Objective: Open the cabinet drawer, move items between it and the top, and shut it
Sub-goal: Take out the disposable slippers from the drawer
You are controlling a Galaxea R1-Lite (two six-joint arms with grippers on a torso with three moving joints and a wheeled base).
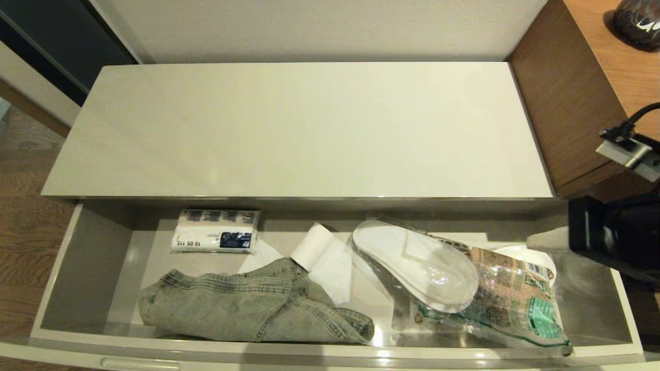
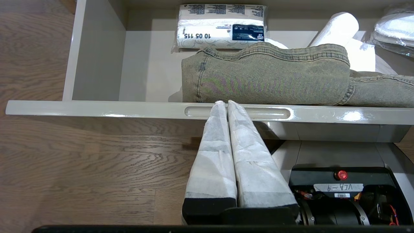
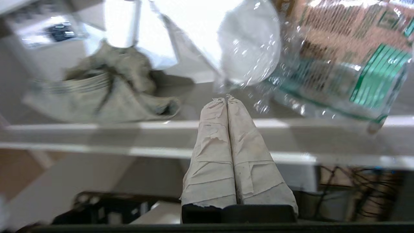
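A plain off-white wall (image 1: 319, 28) runs behind everything. Taking that wall as the landmark: at its left end stands a dark panel (image 1: 62, 46) with a pale frame. At its right end a brown wooden unit (image 1: 567, 103) butts against it, wood-grain top lighter than its side, and a dark rounded object (image 1: 639, 20) sits on that top near the wall. Wood-plank floor (image 1: 26, 226) with strong grain spreads out from the wall's left end toward the viewer. Soft light falls evenly, leaving a dim shadow along the wall's base.
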